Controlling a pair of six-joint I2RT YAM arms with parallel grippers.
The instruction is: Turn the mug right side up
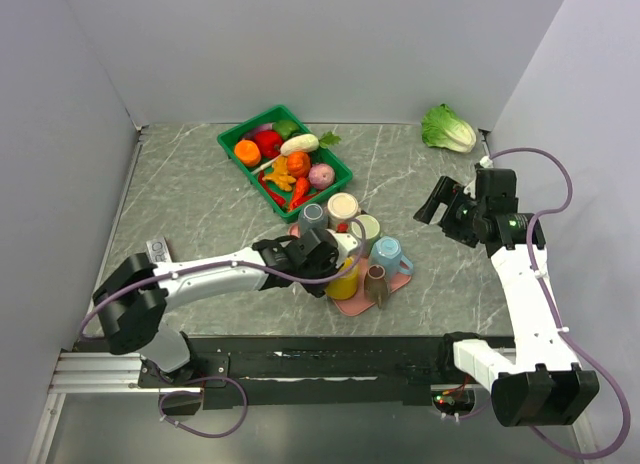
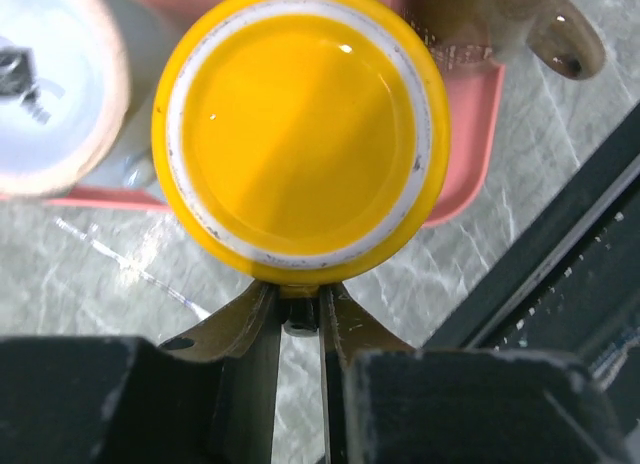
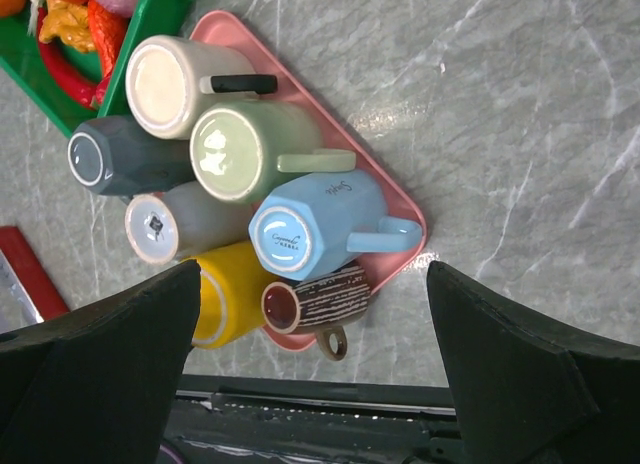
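We found the glossy yellow ceramic mug (image 2: 300,134) upside down at the near corner of the flat pink plastic tray (image 2: 470,164), on the left arm's side. Its unglazed white foot ring faced up at the left wrist camera. Whether it rested on the tray or hung just above it, we could not tell.

The left end effector (image 2: 297,309) had its fingers (image 2: 262,329) drawn close together at the mug's side, clamped, as far as we could see, on the handle. The handle itself was mostly hidden between them. The right end effector (image 1: 437,201) hung over the grey marbled counter (image 3: 520,114), well apart from the tray on its far right side, its jaws spread wide and holding nothing.

We judged the mug stiff, fairly heavy for its size and breakable, with a slick glaze. A hold on the thin handle alone could let the body swing or slip as it rolled over. The other upturned mugs (image 3: 300,239) crowded the tray beside it, so we judged the turn needed room clear of them.
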